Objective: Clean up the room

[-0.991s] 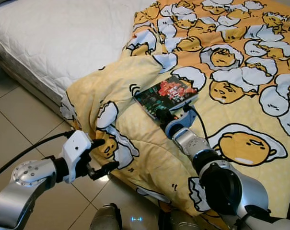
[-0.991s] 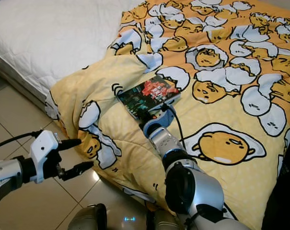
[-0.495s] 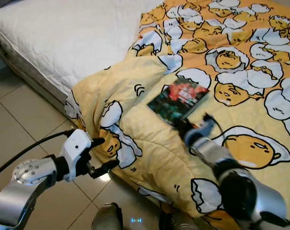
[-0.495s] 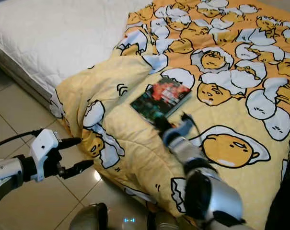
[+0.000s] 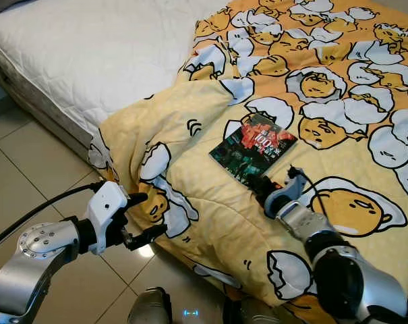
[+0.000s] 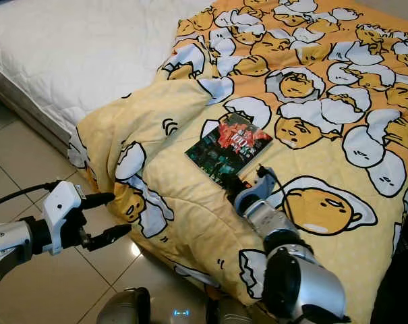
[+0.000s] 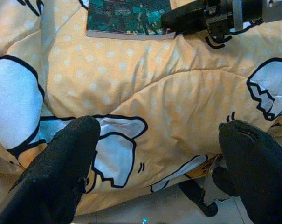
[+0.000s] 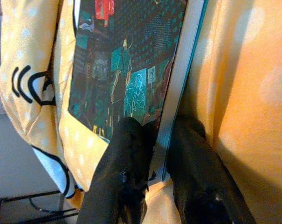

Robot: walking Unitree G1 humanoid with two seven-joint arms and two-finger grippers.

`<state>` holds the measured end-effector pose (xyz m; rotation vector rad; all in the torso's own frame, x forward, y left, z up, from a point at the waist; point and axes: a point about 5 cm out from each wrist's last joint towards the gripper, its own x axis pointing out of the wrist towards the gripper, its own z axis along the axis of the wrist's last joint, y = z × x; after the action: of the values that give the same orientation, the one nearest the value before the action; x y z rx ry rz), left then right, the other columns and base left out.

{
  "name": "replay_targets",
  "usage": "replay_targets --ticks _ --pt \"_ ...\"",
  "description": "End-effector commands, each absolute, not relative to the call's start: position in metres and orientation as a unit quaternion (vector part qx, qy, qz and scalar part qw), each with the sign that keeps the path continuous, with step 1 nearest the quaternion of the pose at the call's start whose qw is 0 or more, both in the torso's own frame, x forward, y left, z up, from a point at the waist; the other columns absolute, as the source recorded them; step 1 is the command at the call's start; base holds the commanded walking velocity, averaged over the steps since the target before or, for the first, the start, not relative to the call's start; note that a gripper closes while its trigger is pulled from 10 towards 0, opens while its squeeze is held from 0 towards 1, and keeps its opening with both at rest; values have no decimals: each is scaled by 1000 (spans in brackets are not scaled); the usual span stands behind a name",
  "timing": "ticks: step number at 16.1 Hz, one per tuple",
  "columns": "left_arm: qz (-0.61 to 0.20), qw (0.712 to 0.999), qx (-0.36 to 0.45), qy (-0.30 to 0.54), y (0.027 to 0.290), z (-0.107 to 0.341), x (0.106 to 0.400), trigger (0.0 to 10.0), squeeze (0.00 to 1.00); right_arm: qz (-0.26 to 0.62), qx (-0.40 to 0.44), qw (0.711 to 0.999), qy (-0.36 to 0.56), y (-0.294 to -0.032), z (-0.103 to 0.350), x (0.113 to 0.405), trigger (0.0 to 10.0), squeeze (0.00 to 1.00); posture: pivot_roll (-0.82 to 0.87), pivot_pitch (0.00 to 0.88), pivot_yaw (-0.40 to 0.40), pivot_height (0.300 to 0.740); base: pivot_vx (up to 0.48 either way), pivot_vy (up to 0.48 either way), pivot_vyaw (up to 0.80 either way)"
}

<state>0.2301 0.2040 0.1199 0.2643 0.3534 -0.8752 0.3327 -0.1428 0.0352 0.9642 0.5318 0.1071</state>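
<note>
Book (image 5: pixel 253 148) lies flat at frame centre in the left eye view, on the yellow egg-print blanket (image 5: pixel 210 223), just right of the raised fold; dark teal cover with white lettering on a red patch faces up. Right hand (image 5: pixel 257 183) sits at the book's lower corner — in the right wrist view its two black fingers (image 8: pixel 127 172) straddle the book's edge, one over the cover, one under the page block, closed onto it. Left hand (image 5: pixel 144 217) at lower left of frame, over the tiled floor (image 5: pixel 35 169) beside the blanket's hanging edge; fingers spread wide, holding nothing. White bare mattress (image 5: pixel 89 54) fills upper left — blanket covers the right side.
</note>
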Motion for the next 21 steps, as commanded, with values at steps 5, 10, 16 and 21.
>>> replay_targets --ticks 5,10,16,21 --pt "-453 868 138 145 168 157 199 10000 1000 6 466 846 259 -136 29 331 10000 1000 278 178 -40 740 0 0 0" --pt "-446 869 138 163 169 160 194 10000 1000 -23 452 849 274 -132 26 330 10000 1000 299 202 -34 740 0 0 0" --pt "-417 880 153 170 178 154 196 10000 1000 -9 448 856 257 -127 33 335 10000 0 252 149 -64 740 0 0 0" --pt "-327 932 111 106 184 151 231 10000 1000 102 397 905 116 -158 74 352 10000 0 118 0 -64 740 0 0 0"
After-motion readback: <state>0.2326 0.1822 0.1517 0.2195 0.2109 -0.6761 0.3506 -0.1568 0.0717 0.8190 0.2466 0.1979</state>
